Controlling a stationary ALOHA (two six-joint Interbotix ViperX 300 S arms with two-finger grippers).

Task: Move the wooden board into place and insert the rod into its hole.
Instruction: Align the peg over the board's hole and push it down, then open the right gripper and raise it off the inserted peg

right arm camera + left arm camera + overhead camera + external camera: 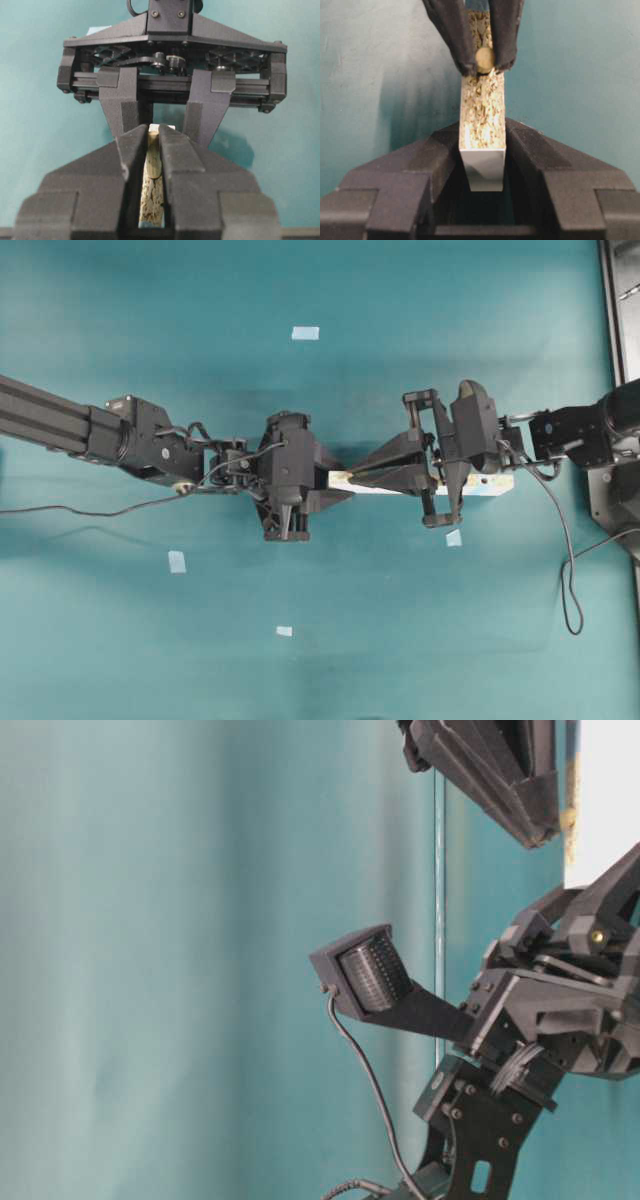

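Teal tabletop is filling basically the whole view (soft shadows lying across it), with a dark frame running down the right edge.

Long pale speckled wooden board on edge, level; short cream cylindrical rod at its grainy top edge.

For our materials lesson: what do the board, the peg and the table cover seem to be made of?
Wooden board: likely particleboard, its edge showing speckled chips, its end face smooth and white. Rod: probably plain wood, matte beige. Table cover: smooth matte teal sheet; material unclear.
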